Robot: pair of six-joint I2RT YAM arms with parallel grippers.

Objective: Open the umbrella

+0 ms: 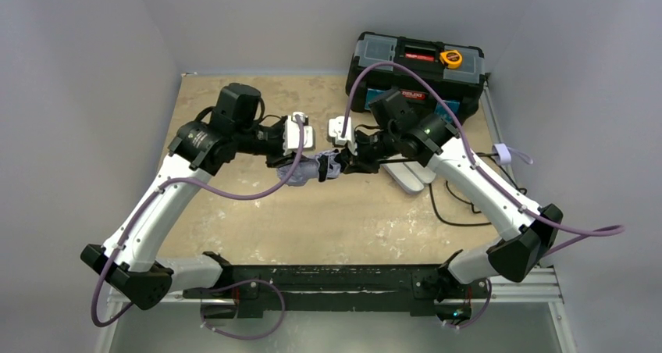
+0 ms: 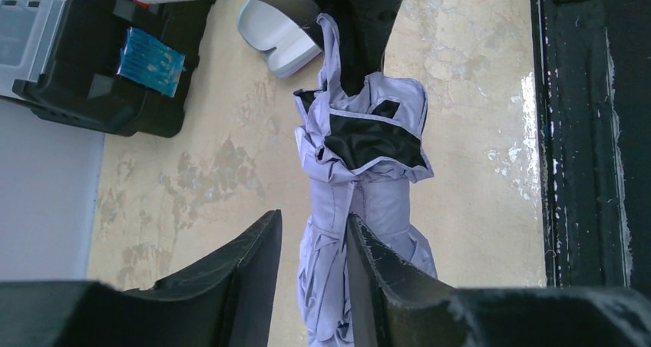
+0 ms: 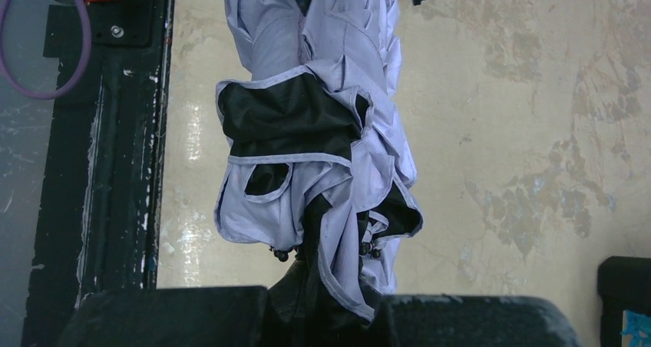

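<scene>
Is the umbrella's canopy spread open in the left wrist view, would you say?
No, the umbrella is a bunched bundle of lavender and black fabric.

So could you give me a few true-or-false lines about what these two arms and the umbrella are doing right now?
1. The umbrella is fully spread open. False: it is a folded bundle of fabric held up between the two arms.
2. The right tool is shut on the umbrella. True.
3. The left tool has a finger on each side of the umbrella's fabric. True.
4. The toolbox stands at the near edge, by the arm bases. False: it sits at the far right corner of the table.
5. A yellow tape measure lies on top of the toolbox. True.
</scene>
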